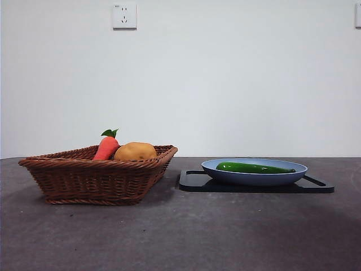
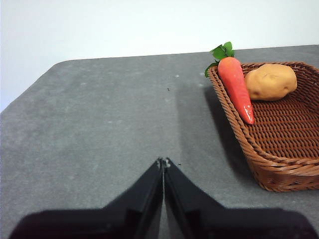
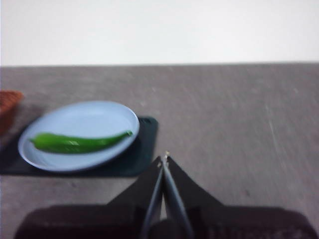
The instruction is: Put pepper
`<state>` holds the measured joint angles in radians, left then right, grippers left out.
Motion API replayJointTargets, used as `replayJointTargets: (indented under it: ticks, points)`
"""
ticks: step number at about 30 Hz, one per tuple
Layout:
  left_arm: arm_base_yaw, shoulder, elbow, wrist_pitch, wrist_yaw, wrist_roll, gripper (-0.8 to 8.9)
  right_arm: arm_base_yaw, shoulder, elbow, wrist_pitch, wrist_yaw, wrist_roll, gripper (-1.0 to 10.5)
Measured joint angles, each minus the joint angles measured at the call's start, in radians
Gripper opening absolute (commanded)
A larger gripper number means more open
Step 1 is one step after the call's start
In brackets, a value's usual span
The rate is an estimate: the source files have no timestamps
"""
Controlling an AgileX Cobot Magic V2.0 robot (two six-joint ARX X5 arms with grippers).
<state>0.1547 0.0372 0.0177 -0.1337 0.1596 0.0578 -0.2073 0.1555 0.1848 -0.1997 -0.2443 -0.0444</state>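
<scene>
Pepper [image 1: 255,167] lies lengthwise in the blue plate [image 1: 254,178] — glossy and slender, it may roll from the right gripper [image 3: 163,160], jaws together and empty beside it, like the left gripper [image 2: 163,162].

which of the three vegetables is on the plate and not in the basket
The green pepper lies on the blue plate; the carrot and potato sit in the wicker basket.

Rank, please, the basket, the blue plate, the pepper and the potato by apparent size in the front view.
1. basket
2. blue plate
3. pepper
4. potato, though the basket rim hides its lower part
</scene>
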Motion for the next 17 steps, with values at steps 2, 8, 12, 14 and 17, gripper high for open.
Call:
replayJointTargets:
  ticks: [2,8,12,14,17]
  points:
    - [0.0,0.0,0.0,0.0,0.0,0.0,0.08,0.0,-0.03,-0.048,-0.002,0.033,0.004,0.1]
    - [0.0,0.0,0.0,0.0,0.0,0.0,0.08,0.0,-0.085,-0.11,-0.002,0.066,0.01,0.1]
    - [0.0,0.0,0.0,0.0,0.0,0.0,0.08,0.0,-0.122,-0.128,-0.002,0.066,0.011,0.1]
    - [0.0,0.0,0.0,0.0,0.0,0.0,0.08,0.0,-0.137,-0.137,-0.011,0.066,0.011,0.1]
    - [0.0,0.0,0.0,0.0,0.0,0.0,0.08,0.0,-0.151,-0.14,-0.038,0.066,0.011,0.1]
